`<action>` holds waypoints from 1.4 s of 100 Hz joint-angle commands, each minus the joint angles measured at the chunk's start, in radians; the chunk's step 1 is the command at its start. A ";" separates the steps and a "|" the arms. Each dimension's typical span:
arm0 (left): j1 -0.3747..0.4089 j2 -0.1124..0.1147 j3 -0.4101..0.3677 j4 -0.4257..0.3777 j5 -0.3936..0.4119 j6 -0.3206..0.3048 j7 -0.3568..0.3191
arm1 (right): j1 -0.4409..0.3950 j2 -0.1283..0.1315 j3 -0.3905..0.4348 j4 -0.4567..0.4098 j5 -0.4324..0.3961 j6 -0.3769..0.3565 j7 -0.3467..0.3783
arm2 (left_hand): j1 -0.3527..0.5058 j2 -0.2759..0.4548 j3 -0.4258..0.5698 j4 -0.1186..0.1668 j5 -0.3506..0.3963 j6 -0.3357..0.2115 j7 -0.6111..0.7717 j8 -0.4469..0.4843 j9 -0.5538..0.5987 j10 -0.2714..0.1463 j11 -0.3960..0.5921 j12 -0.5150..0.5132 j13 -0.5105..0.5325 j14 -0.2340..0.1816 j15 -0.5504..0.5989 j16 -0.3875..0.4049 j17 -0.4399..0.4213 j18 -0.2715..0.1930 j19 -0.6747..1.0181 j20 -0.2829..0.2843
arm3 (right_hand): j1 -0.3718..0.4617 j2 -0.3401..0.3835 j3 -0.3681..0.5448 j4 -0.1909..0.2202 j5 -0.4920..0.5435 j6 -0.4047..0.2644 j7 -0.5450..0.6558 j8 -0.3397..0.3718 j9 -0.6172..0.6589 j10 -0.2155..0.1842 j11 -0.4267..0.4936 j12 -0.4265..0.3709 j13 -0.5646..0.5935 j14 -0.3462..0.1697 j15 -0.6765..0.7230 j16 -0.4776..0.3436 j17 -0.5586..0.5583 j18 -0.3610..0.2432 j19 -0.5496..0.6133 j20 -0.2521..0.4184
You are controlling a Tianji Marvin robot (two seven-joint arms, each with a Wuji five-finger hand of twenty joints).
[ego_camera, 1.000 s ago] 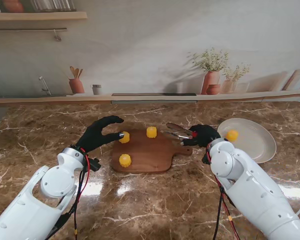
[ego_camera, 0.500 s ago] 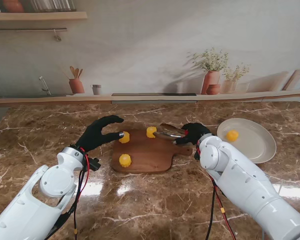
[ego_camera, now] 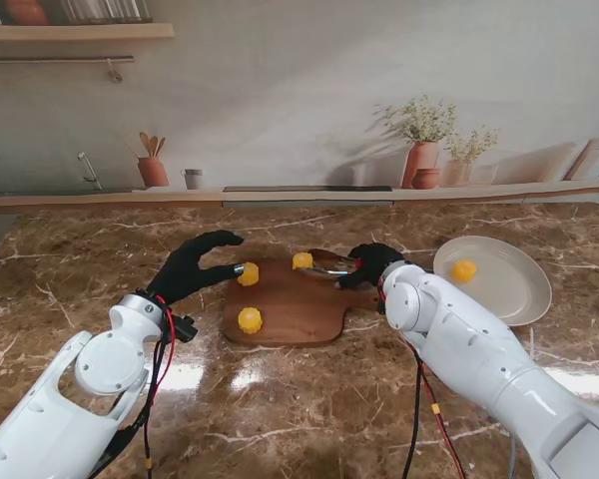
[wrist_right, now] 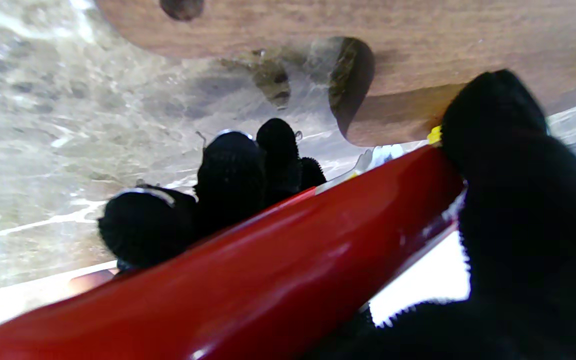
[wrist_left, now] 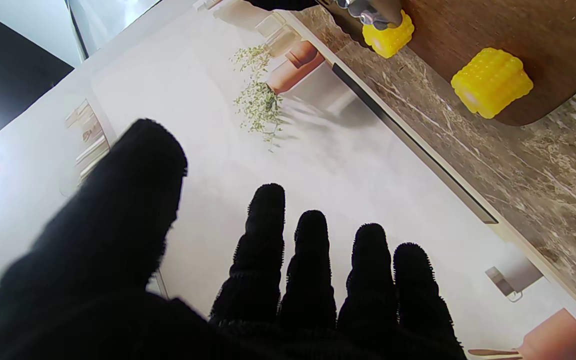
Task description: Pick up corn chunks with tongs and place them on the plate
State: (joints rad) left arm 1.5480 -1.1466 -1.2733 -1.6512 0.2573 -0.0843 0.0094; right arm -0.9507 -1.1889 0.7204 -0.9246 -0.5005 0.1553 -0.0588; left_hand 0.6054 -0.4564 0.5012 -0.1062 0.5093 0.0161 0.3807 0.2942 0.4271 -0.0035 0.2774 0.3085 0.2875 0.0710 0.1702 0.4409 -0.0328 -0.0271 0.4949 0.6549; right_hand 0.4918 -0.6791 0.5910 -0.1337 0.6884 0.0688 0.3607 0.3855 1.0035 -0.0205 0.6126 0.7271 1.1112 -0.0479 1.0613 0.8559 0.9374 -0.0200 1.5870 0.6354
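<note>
Yellow corn chunk (ego_camera: 302,261) at tongs (ego_camera: 331,264) tips, beyond right hand (ego_camera: 367,264) fingers (wrist_right: 230,175).

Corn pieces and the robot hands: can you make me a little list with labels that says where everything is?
corn on board: three chunks; one far, one by the left hand, one nearest me
corn on plate: one chunk
plate: white, right of the cutting board
tongs: red-handled, metal tips at the far chunk
right hand: shut on the tongs
left hand: open, holding nothing, beside the board
</note>
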 commanded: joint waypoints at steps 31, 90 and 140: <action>0.015 0.003 -0.010 -0.007 0.003 0.003 0.001 | 0.004 -0.016 -0.016 0.052 0.002 -0.107 -0.025 | -0.015 0.025 -0.037 0.027 0.007 0.005 -0.022 -0.002 -0.024 -0.027 -0.015 -0.012 -0.031 -0.057 -0.034 -0.012 -0.014 -0.056 -0.046 0.022 | 0.284 0.186 0.343 -0.061 0.156 -0.316 0.466 -0.215 0.172 -0.078 -0.032 0.108 0.095 -0.014 0.085 0.013 0.084 -0.073 0.256 0.027; 0.025 0.000 -0.011 -0.014 0.004 -0.004 0.019 | -0.322 0.091 0.533 -0.336 -0.264 0.052 0.013 | -0.009 0.023 -0.039 0.028 0.010 0.006 -0.021 -0.001 -0.022 -0.027 -0.014 -0.011 -0.032 -0.056 -0.034 -0.012 -0.013 -0.056 -0.054 0.032 | 0.257 0.156 0.397 -0.033 0.162 -0.279 0.440 -0.207 0.206 -0.059 -0.061 0.085 0.127 0.006 0.072 0.011 0.107 -0.062 0.254 0.021; 0.008 -0.003 0.011 -0.001 0.007 0.012 0.024 | -0.354 0.113 0.730 -0.226 -0.387 0.227 -0.022 | -0.010 0.024 -0.038 0.028 0.009 0.006 -0.021 -0.001 -0.024 -0.027 -0.015 -0.011 -0.034 -0.057 -0.035 -0.012 -0.013 -0.058 -0.059 0.035 | 0.258 0.165 0.383 -0.032 0.152 -0.271 0.438 -0.223 0.202 -0.055 -0.059 0.088 0.122 0.000 0.075 0.015 0.098 -0.065 0.246 0.018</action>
State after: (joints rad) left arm 1.5540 -1.1470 -1.2642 -1.6538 0.2602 -0.0816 0.0323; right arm -1.3092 -1.0879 1.4299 -1.1830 -0.8943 0.3531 -0.0815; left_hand 0.6054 -0.4564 0.5012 -0.1061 0.5093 0.0175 0.3805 0.2942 0.4271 -0.0036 0.2769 0.3085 0.2875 0.0687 0.1701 0.4406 -0.0330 -0.0279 0.4719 0.6787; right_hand 0.6042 -0.6720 0.7659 -0.2434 0.7536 0.0645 0.6647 0.1910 1.1296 -0.0100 0.5418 0.8145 1.1862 -0.0376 1.1034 0.8561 1.0006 -0.0021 1.6430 0.6349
